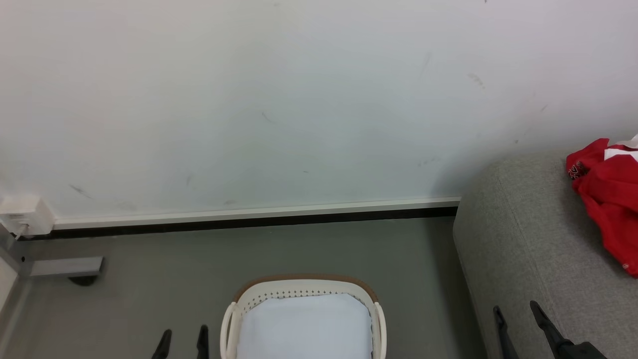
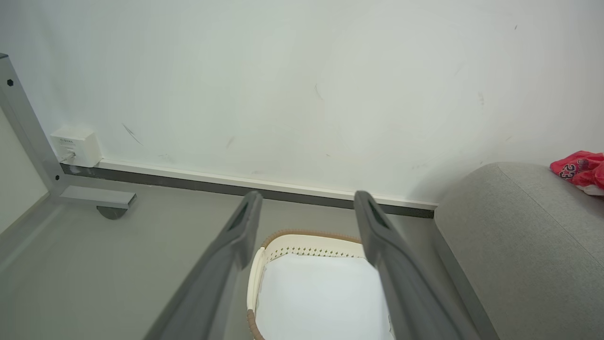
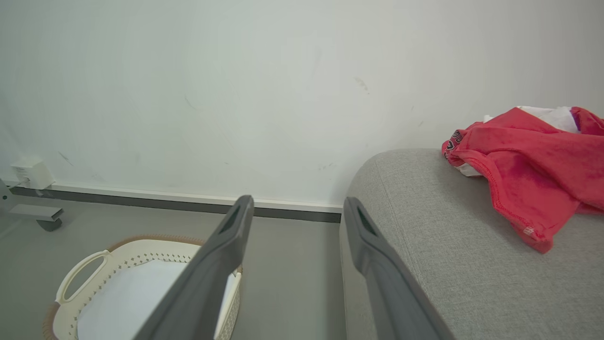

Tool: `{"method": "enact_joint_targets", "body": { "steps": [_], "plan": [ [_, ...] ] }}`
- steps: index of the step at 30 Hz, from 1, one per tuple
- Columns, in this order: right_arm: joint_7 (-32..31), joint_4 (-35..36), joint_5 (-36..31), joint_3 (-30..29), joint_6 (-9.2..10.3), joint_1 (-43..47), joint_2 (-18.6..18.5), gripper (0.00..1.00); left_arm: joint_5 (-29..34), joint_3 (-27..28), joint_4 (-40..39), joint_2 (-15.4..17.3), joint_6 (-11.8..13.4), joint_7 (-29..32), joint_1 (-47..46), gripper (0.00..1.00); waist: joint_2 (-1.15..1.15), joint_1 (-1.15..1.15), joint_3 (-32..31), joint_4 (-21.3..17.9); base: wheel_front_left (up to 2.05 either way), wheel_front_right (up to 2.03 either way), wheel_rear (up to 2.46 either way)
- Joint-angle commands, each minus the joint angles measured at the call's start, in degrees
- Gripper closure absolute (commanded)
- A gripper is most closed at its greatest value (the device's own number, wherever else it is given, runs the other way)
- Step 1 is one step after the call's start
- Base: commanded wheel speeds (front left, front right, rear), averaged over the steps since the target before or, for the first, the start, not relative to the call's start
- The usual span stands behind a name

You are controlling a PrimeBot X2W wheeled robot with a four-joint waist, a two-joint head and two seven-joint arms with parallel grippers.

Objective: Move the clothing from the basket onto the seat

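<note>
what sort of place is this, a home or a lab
Likely an indoor test room staged like a home: a grey sofa by a scuffed white wall, and a laundry basket on a grey floor.

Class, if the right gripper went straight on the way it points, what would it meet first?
The right gripper would probably brush the sofa at its rounded end; clearing that, the wall. Depth unclear.

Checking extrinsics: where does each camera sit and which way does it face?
Head: on head, facing forward-down at white wall, oval cream-white plastic basket; left gripper, right gripper tips low.
Left wrist: on left wrist, along its open fingers, over basket toward wall.
Right wrist: on right wrist, along its open fingers, toward grey fabric sofa bearing crumpled red jersey.
All share: basket, sofa, jersey.
</note>
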State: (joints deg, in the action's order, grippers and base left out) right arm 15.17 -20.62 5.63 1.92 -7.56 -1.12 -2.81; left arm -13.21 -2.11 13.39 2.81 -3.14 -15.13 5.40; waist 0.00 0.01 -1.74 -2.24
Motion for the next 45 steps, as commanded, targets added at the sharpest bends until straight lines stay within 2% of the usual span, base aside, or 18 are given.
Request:
{"method": "enact_joint_targets", "body": {
  "steps": [1, 15, 16, 22, 45],
  "plan": [
    [-0.05, -0.31, 0.25, 0.11, 0.15, -0.79, -0.17, 0.00, -0.29, 0.20, -0.17, 0.18, 0.17, -0.02, 0.35, 0.00, 0.00, -0.01, 0.00, 0.01, 0.00, 0.00, 0.00],
    [-0.05, -0.57, 0.29, 0.39, 0.15, -1.10, -0.17, 0.00, -0.45, 0.35, -0.13, 0.17, 0.14, -0.02, 0.13, 0.00, 0.00, -0.01, 0.02, -0.08, 0.00, 0.00, 0.00],
    [0.00, -0.41, 0.12, 0.37, 0.00, -0.35, 0.00, 1.00, -0.22, 0.13, -0.15, 0.00, 0.14, 0.01, -0.01, 1.00, 0.00, 0.00, 0.01, -0.07, 0.00, 0.00, 0.00],
    [-0.17, -3.24, 0.46, 0.33, 0.00, 1.54, 0.50, 1.00, -0.60, -0.31, 2.87, -0.45, 0.13, 0.13, 0.94, 1.00, 0.00, 0.00, 0.02, -0.06, 0.00, 0.00, 0.00],
    [-6.41, -0.23, 25.60, -2.24, 0.03, -0.58, 0.28, 1.00, -23.50, 2.34, 2.15, -0.26, -1.21, 6.39, -2.89, 1.00, 0.00, 0.00, 0.37, 0.37, 0.00, 0.00, 0.00]
  ]
}}
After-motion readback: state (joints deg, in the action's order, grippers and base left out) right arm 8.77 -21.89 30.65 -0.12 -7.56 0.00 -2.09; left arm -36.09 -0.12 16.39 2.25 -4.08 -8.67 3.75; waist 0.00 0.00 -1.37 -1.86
